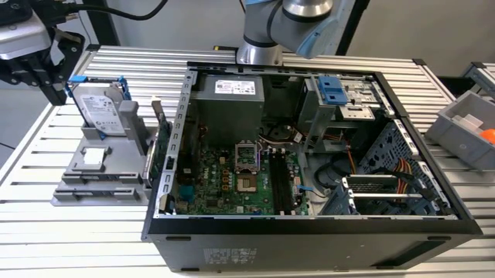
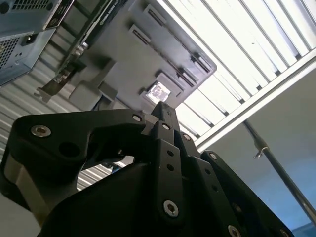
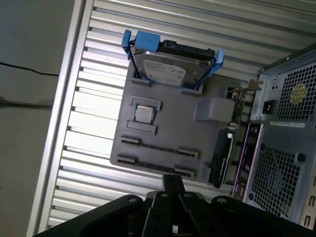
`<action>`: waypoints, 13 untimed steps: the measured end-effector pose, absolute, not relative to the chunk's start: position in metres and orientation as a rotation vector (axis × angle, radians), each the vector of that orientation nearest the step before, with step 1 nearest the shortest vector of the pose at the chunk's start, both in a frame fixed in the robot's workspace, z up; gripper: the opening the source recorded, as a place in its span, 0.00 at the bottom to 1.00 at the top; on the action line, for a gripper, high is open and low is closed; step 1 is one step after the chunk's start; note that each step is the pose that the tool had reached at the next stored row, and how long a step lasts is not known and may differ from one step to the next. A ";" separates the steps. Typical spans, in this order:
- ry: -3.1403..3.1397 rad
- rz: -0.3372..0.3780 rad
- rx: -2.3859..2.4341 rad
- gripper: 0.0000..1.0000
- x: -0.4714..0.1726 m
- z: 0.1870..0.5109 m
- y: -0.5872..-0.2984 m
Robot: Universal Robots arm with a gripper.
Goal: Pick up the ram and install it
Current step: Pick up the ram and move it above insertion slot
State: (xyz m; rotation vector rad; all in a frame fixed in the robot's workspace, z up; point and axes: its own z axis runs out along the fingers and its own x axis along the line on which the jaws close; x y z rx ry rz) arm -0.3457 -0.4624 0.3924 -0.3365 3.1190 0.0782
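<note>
Black pincer [image 3: 173, 181], tips pressed together and empty, hovers high near a grey parts holder [image 3: 168, 128] on the bench [image 3: 84, 118]; the ram, light, stiff and fragile and best gripped by its long edges, cannot be surely picked out, perhaps in the memory slots [image 1: 279, 179] well away.

I look over a ribbed metal table [image 1: 69, 243] against a plain pale wall [image 1: 433, 29]. A grey bin [image 1: 462, 132] sits at the exterior view's right, and the floor [image 3: 24, 148] is grey.

I am looking at a hard drive [image 1: 101, 110] standing upright in a grey holder [image 1: 97, 194] on the slatted table [image 1: 77, 231]. A card [image 3: 220, 162] is standing between holder and open case [image 1: 309, 243]. A bin [image 1: 456, 124] is sitting at the exterior view's right.
</note>
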 end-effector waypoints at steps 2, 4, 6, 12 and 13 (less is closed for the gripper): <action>3.115 0.078 -0.380 0.00 -0.346 0.392 -0.462; 3.110 0.078 -0.424 0.00 -0.346 0.392 -0.462; 3.103 0.079 -0.473 0.00 -0.346 0.392 -0.462; 3.077 0.078 -0.636 0.00 -0.346 0.392 -0.462; 3.072 0.079 -0.663 0.00 -0.346 0.392 -0.462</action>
